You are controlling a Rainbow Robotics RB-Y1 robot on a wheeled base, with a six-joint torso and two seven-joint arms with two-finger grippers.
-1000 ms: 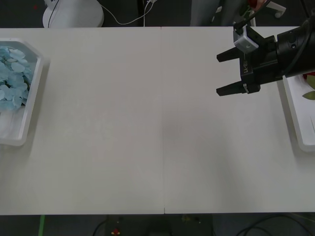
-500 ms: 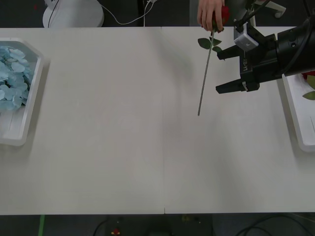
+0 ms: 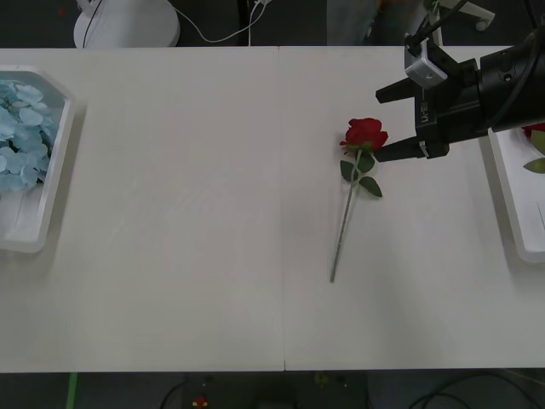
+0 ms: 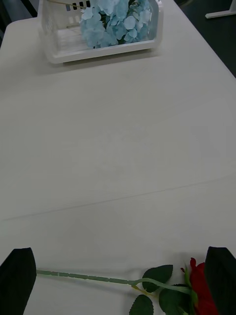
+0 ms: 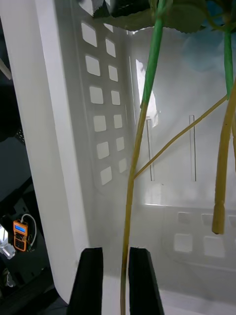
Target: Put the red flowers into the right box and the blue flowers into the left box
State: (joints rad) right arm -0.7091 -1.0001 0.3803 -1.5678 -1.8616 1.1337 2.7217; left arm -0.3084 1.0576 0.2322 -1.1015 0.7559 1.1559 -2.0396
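right pincer (image 3: 381, 124) wide open, empty | red flower (image 3: 364, 134) just beside

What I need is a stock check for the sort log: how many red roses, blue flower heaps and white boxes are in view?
red roses: 2, one lying on the table, one partly seen in the right box
blue flower heap: 1, in the left box; separate stems cannot be counted
white boxes: 2
Total: 5

Front view high above table (image 3: 213, 213); wrist views low, close; rose (image 3: 364, 134) shared.
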